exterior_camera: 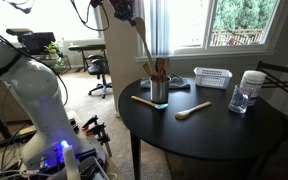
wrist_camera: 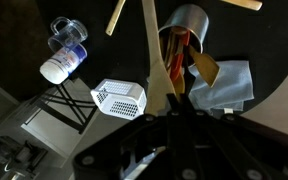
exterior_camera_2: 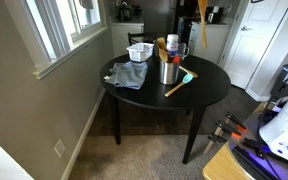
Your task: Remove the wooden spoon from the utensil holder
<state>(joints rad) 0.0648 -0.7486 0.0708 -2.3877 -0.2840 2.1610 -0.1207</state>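
Observation:
My gripper [exterior_camera: 127, 14] is high above the table and shut on the wooden spoon [exterior_camera: 142, 45], which hangs slanting down from it. The spoon's lower end is well above and off to the side of the utensil holder [exterior_camera: 159, 91], a shiny metal cup with several other utensils still in it. In the wrist view the spoon [wrist_camera: 156, 55] runs from the jaws [wrist_camera: 170, 103] up past the left side of the holder [wrist_camera: 191, 22]. In an exterior view the holder [exterior_camera_2: 169, 71] stands mid-table, with the spoon [exterior_camera_2: 199, 25] above it at the top edge.
The round black table [exterior_camera: 224, 135] also bears a white mesh basket [exterior_camera: 212, 76], a clear glass mug, a white-and-blue tub with a white lid [exterior_camera: 248, 91], two loose wooden utensils [exterior_camera: 192, 110] [exterior_camera: 144, 99] and a blue-grey cloth [exterior_camera_2: 129, 75]. A window wall runs behind the table.

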